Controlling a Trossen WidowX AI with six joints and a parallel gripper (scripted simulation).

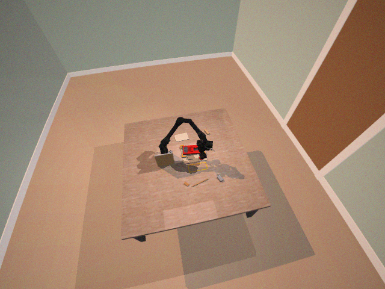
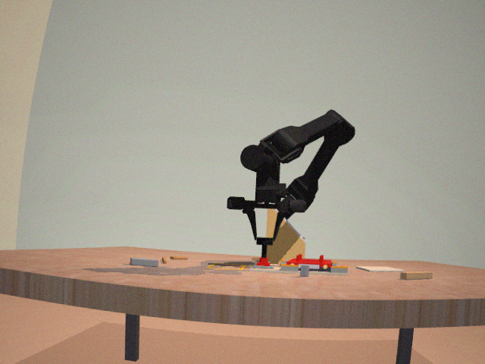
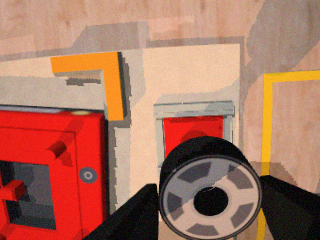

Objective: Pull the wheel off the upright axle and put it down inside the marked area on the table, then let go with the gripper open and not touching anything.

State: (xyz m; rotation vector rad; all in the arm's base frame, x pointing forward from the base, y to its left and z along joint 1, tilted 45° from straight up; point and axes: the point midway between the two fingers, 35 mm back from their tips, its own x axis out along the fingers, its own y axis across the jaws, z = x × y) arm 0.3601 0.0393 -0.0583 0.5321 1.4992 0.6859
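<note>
One black gripper [image 3: 210, 203] clamped the grey-spoked wheel [image 3: 210, 192] btwn its fingers, holding it in the air above a small red block [image 3: 194, 132] on the cream baseplate [image 3: 180, 74]. Marked area [image 3: 268, 120], outlined in yellow, lay just beside the plate on the table [image 2: 235, 290]; wheel wasn't inside it. Red frame [image 3: 47, 187] sat nearby.

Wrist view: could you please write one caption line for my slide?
Gripper clamps the grey wheel above its red mount, yellow marked area alongside.
</note>
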